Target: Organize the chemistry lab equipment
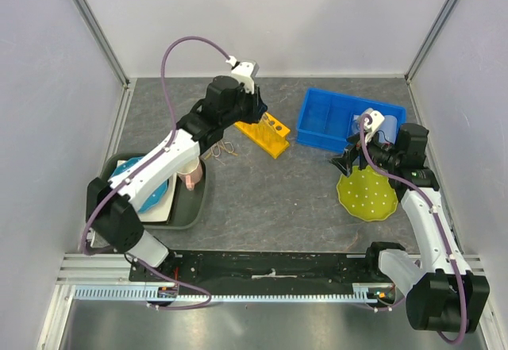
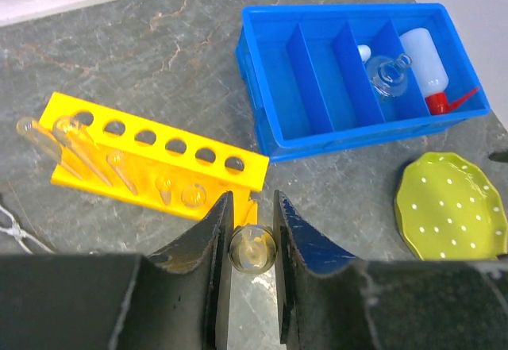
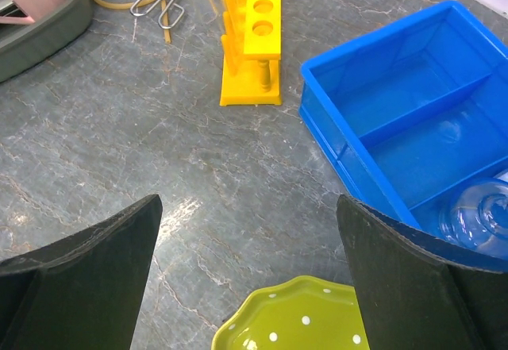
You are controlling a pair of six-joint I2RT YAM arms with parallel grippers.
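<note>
Beside the yellow holed rack (image 2: pixel 143 166), outstretched left tool (image 2: pixel 252 205) tight around thin clear rod (image 2: pixel 252 248); right tool (image 3: pixel 248 207) raised, spread empty.

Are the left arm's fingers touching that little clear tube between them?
Touching. The left wrist view shows both fingers pressed against the clear tube, one on each side, no gap.

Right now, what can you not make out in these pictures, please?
Left wrist: clear tube in the left gripper shows end-on; fingers hide its length.
Top: right arm covers the flask and squeeze bottle in the blue bin.
Right wrist: top edge cuts off the tongs.
</note>
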